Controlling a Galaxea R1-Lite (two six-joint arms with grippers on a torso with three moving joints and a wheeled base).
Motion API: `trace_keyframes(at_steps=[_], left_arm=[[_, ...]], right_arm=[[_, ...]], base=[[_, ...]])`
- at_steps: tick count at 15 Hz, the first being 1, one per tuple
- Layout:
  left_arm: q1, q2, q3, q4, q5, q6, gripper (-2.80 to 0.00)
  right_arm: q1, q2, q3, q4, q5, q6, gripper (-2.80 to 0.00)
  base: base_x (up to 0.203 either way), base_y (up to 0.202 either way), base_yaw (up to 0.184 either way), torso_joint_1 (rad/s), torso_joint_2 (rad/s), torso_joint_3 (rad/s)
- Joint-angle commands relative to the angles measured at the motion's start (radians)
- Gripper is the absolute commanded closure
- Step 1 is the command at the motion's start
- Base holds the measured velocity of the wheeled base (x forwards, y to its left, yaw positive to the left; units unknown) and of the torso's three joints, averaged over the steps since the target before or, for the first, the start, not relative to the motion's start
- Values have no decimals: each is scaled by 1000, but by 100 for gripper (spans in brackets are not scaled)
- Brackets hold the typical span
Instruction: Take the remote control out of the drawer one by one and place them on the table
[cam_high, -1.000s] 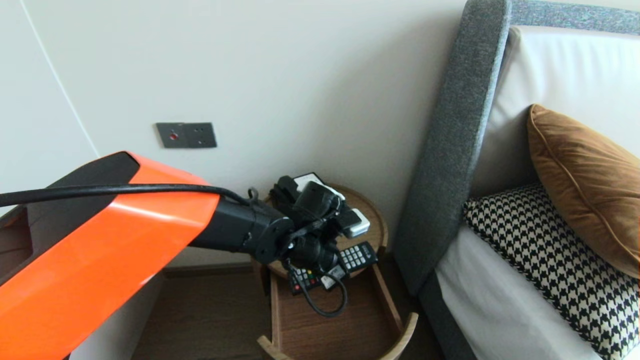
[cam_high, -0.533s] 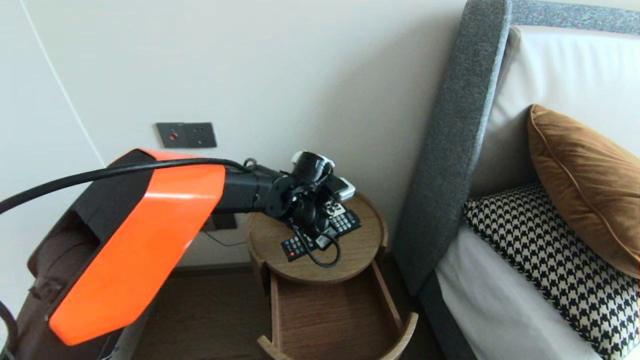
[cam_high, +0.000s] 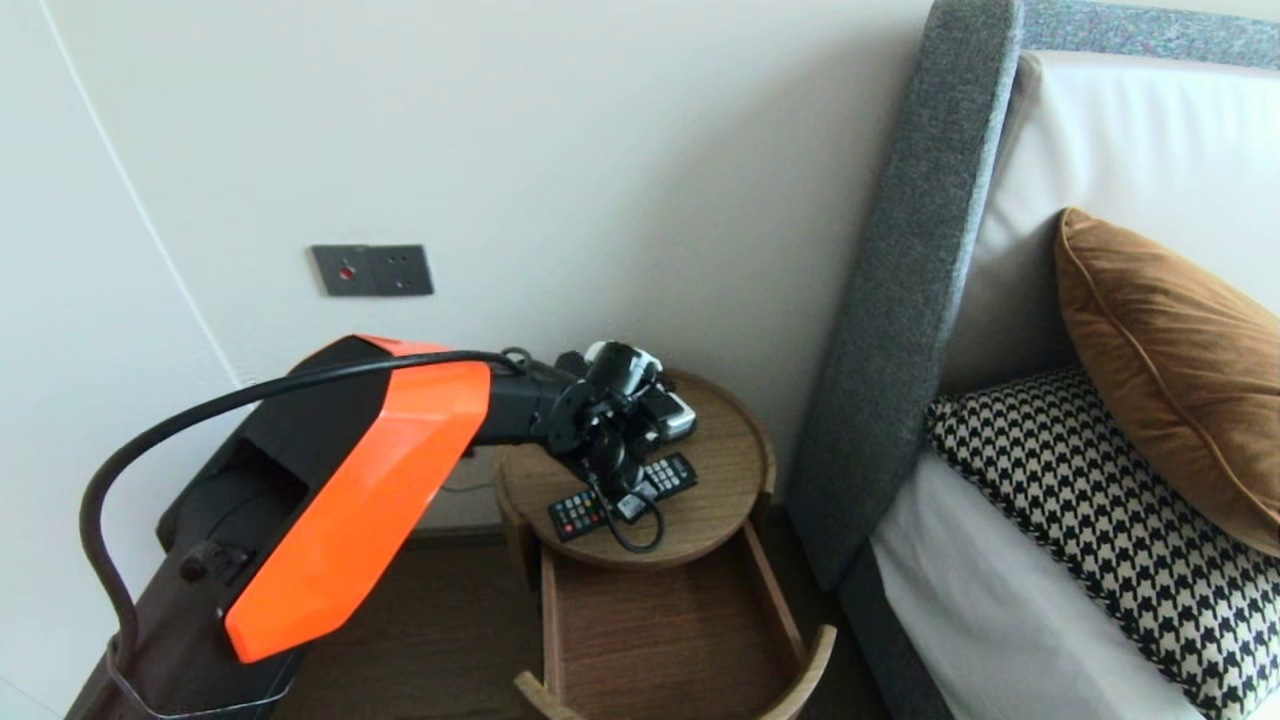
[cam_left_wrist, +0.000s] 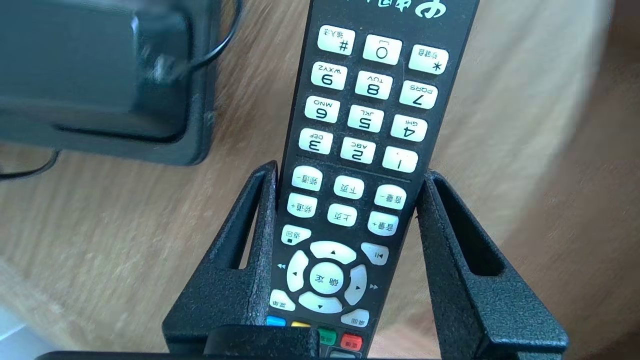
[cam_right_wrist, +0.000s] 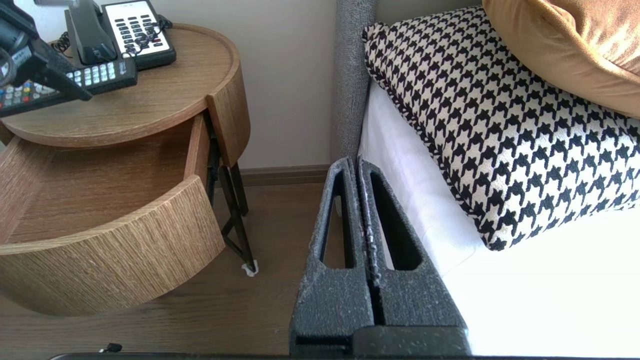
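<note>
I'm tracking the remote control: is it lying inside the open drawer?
No, the remote control is clamped in the left gripper over the round nightstand top, outside the open drawer.

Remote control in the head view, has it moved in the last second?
Yes. The remote, held by the left gripper, shifted from over the open drawer back over the round tabletop.

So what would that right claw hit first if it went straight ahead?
Probably the headboard, low down beside the mattress; the shut right claw points there, though depth is hard to judge.
</note>
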Motion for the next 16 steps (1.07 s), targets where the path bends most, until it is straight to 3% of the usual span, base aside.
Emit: trace_keyframes(at_steps=[1,16], left_arm=[[1,15,0,-1,16,45,0],[-6,42,2,-3,21,65,0]], right_arm=[[-1,-5,0,1,0,0,0],[0,-5,0,0,0,0,0]], base=[[0,0,0,0,0,0],[0,0,0,0,0,0]])
